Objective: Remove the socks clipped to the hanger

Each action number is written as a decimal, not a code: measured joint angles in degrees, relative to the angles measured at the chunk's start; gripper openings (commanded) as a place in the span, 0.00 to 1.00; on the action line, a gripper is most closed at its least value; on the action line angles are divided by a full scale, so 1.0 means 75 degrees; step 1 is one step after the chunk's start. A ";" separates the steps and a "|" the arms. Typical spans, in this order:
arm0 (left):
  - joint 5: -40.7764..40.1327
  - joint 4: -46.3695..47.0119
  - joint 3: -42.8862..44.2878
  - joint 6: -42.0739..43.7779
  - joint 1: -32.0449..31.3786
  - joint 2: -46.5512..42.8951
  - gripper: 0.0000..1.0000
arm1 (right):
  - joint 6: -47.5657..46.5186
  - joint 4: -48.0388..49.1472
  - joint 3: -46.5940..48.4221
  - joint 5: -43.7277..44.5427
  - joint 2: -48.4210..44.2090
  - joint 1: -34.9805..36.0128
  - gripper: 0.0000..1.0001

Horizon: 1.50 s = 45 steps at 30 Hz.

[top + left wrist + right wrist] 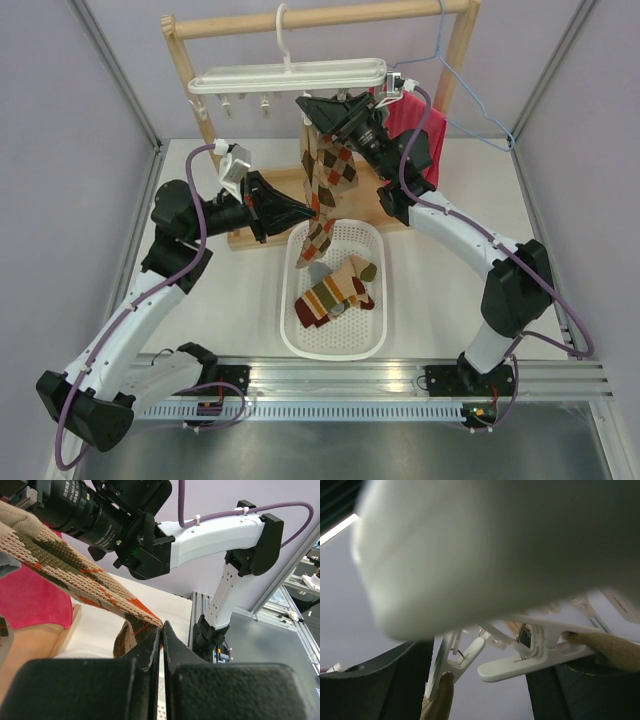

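Diamonds of brown, red and cream cover the argyle sock (330, 170), which hangs at the upper centre of the top view from the white hanger (290, 78). The left fingers (180, 660) are clenched on its lower end, high above a white basket (335, 352) on the desk (440, 290), where striped socks (330, 290) lie. The right fingers (375, 690) flank two white clips (535, 655) under the frame; whether they squeeze one, I cannot tell.
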 measured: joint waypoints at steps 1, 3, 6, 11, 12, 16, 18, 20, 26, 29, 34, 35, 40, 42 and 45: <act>0.0000 0.0006 0.0000 0.0000 0.0000 0.0003 0.02 | 0.0020 0.0032 0.0032 -0.0003 0.0044 0.0000 0.72; 0.0000 0.0006 0.0000 0.0003 0.0003 0.0015 0.02 | 0.0076 0.0044 0.0041 -0.0003 0.0070 -0.0003 0.67; 0.0000 0.0003 0.0000 0.0003 0.0003 0.0023 0.02 | 0.0125 0.0067 0.0044 -0.0038 0.0070 0.0000 0.60; -0.0003 0.0003 -0.0003 0.0003 0.0000 0.0038 0.02 | 0.0134 0.0076 0.0047 -0.0087 0.0070 0.0003 0.58; -0.0003 0.0003 -0.0003 0.0003 0.0000 0.0041 0.02 | 0.0134 0.0076 0.0044 -0.0093 0.0070 0.0003 0.57; -0.0006 0.0000 -0.0015 0.0003 0.0003 0.0044 0.02 | 0.0108 0.0041 -0.0096 -0.0122 -0.0038 0.0003 0.52; -0.0009 -0.0003 -0.0038 0.0003 0.0003 0.0044 0.02 | 0.0061 -0.0009 -0.0213 -0.0154 -0.0134 0.0003 0.44; -0.0012 -0.0006 -0.0058 0.0003 0.0003 0.0047 0.02 | 0.0015 -0.0064 -0.0306 -0.0207 -0.0233 0.0017 0.33; 0.0256 -0.0082 -0.0119 0.0003 -0.0044 0.0052 0.02 | -0.0140 -0.0268 -0.0353 -0.0242 -0.0312 0.0047 0.12; 0.0370 -0.0160 -0.0128 0.0000 -0.0050 0.0052 0.02 | -0.0187 -0.0350 -0.0350 -0.0233 -0.0312 0.0041 0.08; 0.0391 -0.0265 -0.0128 0.0003 -0.0050 0.0050 0.02 | -0.0213 -0.0385 -0.0335 -0.0233 -0.0312 0.0038 0.25; 0.0388 -0.0291 -0.0128 0.0006 -0.0050 0.0050 0.02 | -0.0224 -0.0399 -0.0335 -0.0233 -0.0312 0.0038 0.39; 0.0201 -0.0600 -0.0128 0.0108 -0.0050 0.0047 0.02 | -0.0472 -0.0685 -0.0347 -0.0204 -0.0332 0.0050 0.61; -0.0017 -0.0828 -0.0128 0.0216 -0.0050 0.0020 0.02 | -0.0627 -0.0868 -0.0472 -0.0152 -0.0425 0.0052 0.63; -0.0545 -0.1180 -0.0128 0.0431 -0.0050 -0.0050 0.02 | -0.0968 -0.1236 -0.0720 0.0038 -0.0697 0.0052 0.64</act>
